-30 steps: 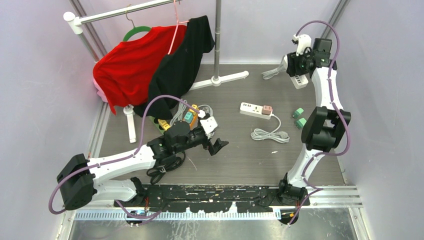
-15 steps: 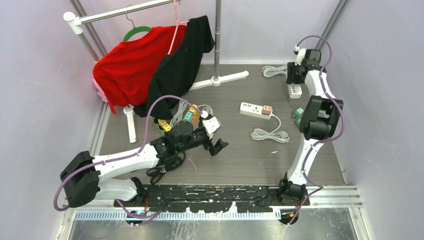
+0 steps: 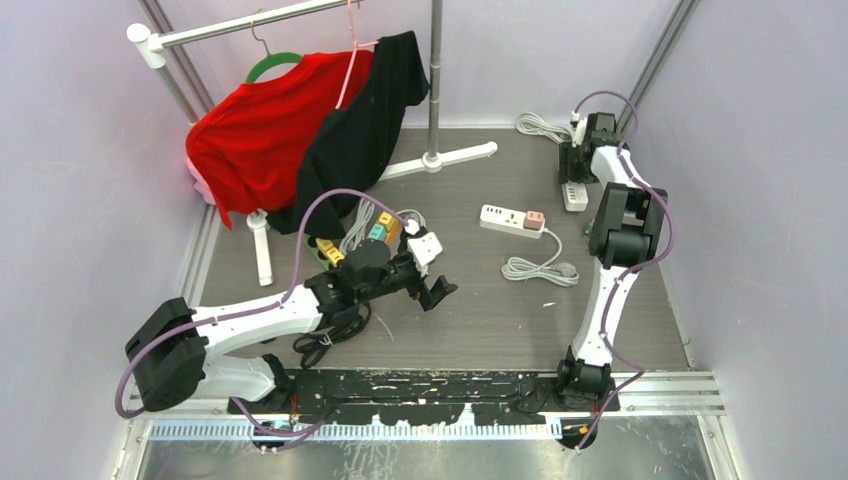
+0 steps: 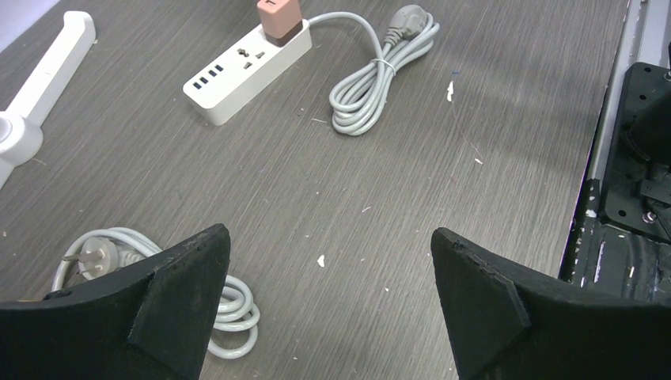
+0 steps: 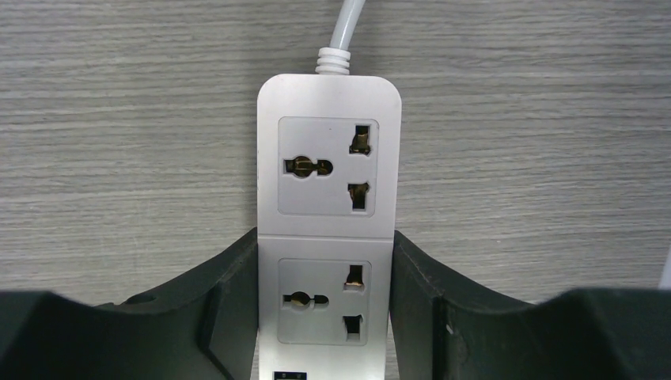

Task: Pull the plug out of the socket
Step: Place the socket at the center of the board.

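A white power strip, the socket [image 3: 502, 218], lies mid-table with a pink plug [image 3: 534, 219] seated in its right end. The left wrist view shows the same socket [image 4: 245, 71] and plug [image 4: 278, 17] ahead of the fingers. My left gripper [image 3: 440, 290] hovers open over bare table, well short of that strip, with nothing between its fingers [image 4: 182, 301]. My right gripper [image 3: 573, 178] is at the far right, shut on the sides of a second white power strip [image 5: 328, 182] whose sockets hold no plug; that strip [image 3: 575, 195] lies flat on the table.
A clothes rack with a red shirt [image 3: 260, 140] and a black shirt [image 3: 365, 120] fills the back left; its white foot [image 3: 445, 157] reaches toward the middle. Coloured adapters and cables [image 3: 378, 230] lie by my left arm. A coiled grey cord [image 3: 538, 268] trails from the socket.
My right arm has come down, bringing the second strip from up in the air to lie on the table almost straight below. The left arm has barely moved.
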`<state>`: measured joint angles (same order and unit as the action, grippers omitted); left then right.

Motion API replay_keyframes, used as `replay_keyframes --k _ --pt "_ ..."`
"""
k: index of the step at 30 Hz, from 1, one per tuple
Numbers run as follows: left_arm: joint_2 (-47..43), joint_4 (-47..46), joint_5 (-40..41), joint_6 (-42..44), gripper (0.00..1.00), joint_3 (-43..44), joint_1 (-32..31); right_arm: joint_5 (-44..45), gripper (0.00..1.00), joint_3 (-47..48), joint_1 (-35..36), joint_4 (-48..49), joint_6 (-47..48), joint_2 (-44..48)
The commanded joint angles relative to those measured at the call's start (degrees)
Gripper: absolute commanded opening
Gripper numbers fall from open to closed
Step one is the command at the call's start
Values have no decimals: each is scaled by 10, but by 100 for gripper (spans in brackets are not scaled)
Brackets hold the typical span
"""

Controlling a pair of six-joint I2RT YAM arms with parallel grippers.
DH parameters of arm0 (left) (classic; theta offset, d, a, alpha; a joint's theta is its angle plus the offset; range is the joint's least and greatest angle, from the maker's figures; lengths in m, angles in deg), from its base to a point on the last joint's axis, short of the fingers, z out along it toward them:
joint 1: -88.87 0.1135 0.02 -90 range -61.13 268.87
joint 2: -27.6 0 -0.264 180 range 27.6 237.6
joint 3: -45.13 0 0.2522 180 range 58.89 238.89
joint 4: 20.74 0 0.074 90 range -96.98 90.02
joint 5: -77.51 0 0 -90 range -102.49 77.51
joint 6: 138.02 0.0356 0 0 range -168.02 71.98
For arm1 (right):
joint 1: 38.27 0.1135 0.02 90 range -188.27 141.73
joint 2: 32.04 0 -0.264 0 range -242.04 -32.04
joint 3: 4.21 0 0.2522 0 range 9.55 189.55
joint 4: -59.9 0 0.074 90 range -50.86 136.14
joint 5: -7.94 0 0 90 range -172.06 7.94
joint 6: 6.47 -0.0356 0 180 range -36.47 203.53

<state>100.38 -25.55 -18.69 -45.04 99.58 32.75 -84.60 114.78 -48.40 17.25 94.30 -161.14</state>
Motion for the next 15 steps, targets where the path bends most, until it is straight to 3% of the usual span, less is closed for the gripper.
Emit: replay_keyframes --k 1,11,15 --pt "-4 -16 -9 -8 96 30 4 14 37 32 7 15 8 -3" --pt "-7 -7 -1 -9 96 31 5 0 79 37 5 0 19 1" --pt "-9 -3 -6 -9 96 38 5 -7 85 37 4 -7 21 13"
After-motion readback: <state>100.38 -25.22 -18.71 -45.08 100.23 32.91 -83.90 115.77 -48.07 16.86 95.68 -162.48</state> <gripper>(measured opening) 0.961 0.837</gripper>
